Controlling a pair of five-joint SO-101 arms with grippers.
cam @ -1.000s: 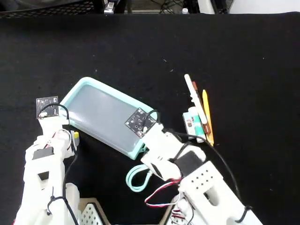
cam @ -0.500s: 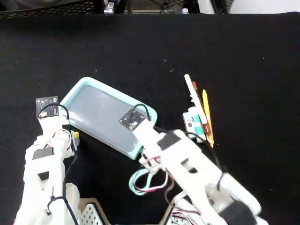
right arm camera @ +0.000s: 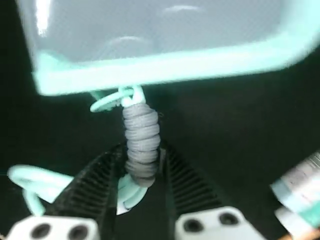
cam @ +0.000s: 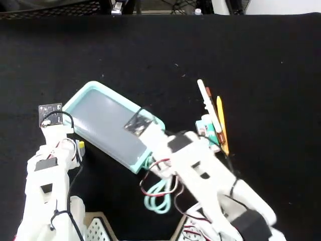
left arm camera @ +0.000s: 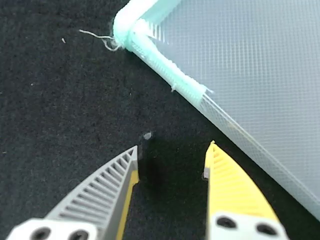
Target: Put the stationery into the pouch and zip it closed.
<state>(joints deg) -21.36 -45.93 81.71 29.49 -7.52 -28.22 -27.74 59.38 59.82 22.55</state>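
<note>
right pincer [right arm camera: 142,152] clenched on the grey zip pull [right arm camera: 141,122] at pouch [cam: 108,125] near corner; long axis runs diagonally off toward the released left pincer [left arm camera: 172,146]; stationery [cam: 213,118] on the surface beside the right arm, not yet in

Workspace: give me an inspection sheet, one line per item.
Surface: black table, matte.
Job's things: pouch lies flat; white pen, yellow pencil and a small mint-and-white piece lie beside it, outside.
Clutter: loose thread at a pouch corner.
Tools: left tool open, low over the table next to that corner, holding nothing; right tool shut on the grey pull at the pouch's edge.
Cables: red and white wires loop off the right arm near the mint strap.
Surroundings: dark rack beyond the table's far edge.
</note>
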